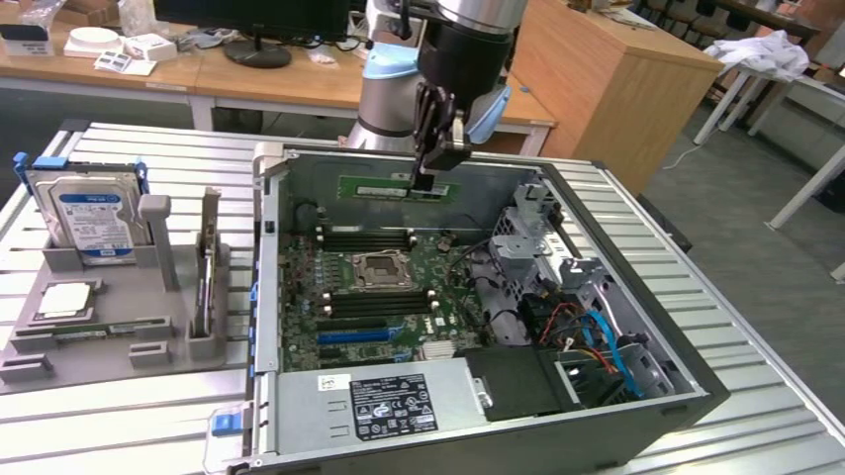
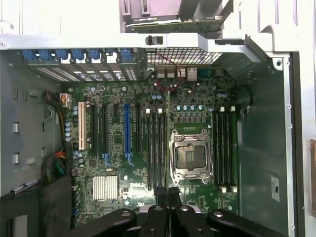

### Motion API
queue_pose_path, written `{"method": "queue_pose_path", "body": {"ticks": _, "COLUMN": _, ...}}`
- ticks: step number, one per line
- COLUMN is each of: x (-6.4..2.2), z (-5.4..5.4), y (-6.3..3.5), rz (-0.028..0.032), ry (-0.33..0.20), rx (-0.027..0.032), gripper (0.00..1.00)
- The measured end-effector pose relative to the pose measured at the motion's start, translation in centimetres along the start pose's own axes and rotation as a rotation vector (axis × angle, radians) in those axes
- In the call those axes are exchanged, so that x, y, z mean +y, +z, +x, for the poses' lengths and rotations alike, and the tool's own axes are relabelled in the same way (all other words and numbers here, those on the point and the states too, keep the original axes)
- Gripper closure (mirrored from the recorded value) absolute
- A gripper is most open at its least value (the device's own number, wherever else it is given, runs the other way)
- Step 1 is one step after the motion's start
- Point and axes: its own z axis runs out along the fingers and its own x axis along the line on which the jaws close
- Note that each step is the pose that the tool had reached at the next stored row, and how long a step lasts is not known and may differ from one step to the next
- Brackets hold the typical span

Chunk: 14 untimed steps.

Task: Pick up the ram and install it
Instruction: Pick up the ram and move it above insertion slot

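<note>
Wooden desks (image 1: pixel 264 89) stand at the far side of the room, and the round foot of a monitor (image 1: pixel 257 51) rests on one of them. Nearer to me is a metal table (image 1: pixel 739 267) with a ribbed top. On it lies an open computer case (image 1: pixel 271 297), so that the green motherboard (image 1: pixel 383 297) faces upward.

On the exterior view's left, beside the case, a grey holder (image 1: pixel 119 346) sits on the table. In it a silver hard drive (image 1: pixel 90 213) with a blue label stands upright at the far end, and an expansion card (image 1: pixel 209 262) stands on its edge closer to the case.

The arm (image 1: pixel 449 59) comes down from the far side. Its gripper (image 1: pixel 425 173) is clenched on the ram (image 1: pixel 394 186), grasping it close to the end on the exterior view's right. The ram hangs level in the air over the far part of the case, its long side running left to right, beyond the far group of black memory slots (image 1: pixel 370 239). It does not touch the board.

The CPU socket (image 1: pixel 380 267) is in the middle of the board, with more slots on its near side. A power supply (image 1: pixel 383 401) with a black label fills the near end of the case.

In the wrist view the two black fingers (image 2: pixel 159 193) are pressed close together above the board, near the socket (image 2: pixel 190 157).
</note>
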Motion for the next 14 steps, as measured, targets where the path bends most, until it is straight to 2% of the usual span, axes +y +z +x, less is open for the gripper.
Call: {"method": "queue_pose_path", "body": {"ticks": 14, "x": -0.09, "z": 0.1, "y": 2.46, "rz": -0.0001, "ry": 0.000, "rx": 0.0001, "gripper": 0.88}}
